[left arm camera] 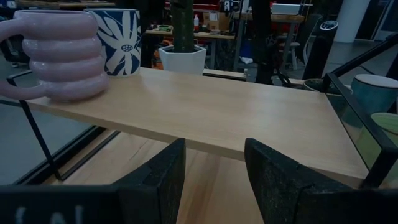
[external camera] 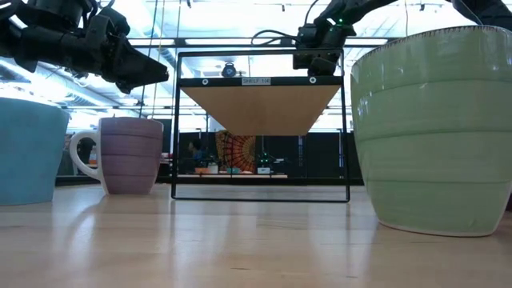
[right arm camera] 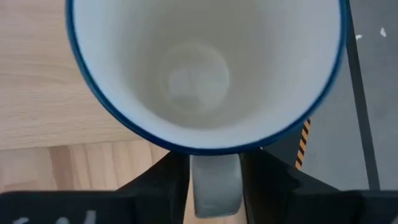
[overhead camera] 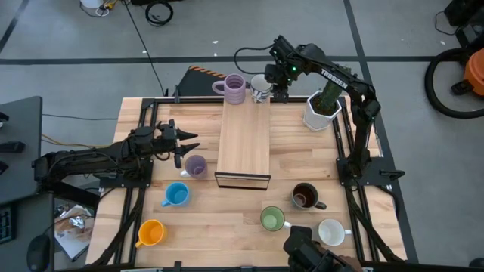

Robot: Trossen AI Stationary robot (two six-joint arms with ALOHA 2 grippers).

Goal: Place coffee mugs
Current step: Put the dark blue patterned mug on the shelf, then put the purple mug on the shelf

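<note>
Shelf (overhead camera: 243, 143) holds white mug (overhead camera: 259, 85) (upright).

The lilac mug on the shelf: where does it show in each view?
High view: lilac mug at the wooden shelf's far left corner.
Low view: not in it.
Left wrist view: on the shelf's near left corner, beside a white mug with blue leaves.
Right wrist view: not in it.
Shared landmark: the wooden shelf.

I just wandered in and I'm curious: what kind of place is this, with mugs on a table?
Probably a robotics lab or workshop. Two robot arms work at a wooden table on a bare grey floor, a cable trails across it, and cluttered workbenches stand in the room behind.
</note>
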